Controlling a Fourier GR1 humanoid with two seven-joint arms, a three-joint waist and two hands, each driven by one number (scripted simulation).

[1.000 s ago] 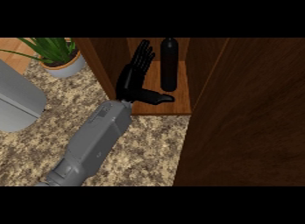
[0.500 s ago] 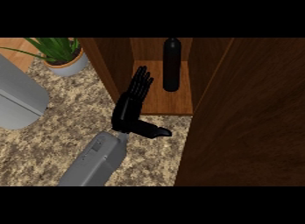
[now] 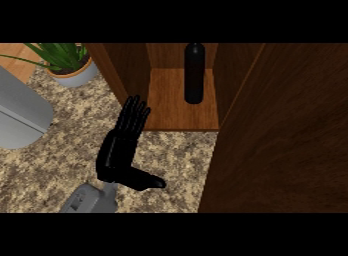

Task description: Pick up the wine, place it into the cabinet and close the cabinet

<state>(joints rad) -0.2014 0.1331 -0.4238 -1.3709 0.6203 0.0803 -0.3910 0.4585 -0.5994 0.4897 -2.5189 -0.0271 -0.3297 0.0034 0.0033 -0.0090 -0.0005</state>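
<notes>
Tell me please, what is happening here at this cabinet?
The wine already stands upright inside the open cabinet. One hand is over the counter just in front of the shelf, fingers straight, holding nothing. It has drawn back from the shelf over the last second. The door is not yet closed.

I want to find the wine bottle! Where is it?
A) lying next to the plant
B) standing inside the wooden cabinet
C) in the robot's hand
B: the dark wine bottle stands upright on the floor of the cabinet, apart from the open hand out over the counter.
</notes>
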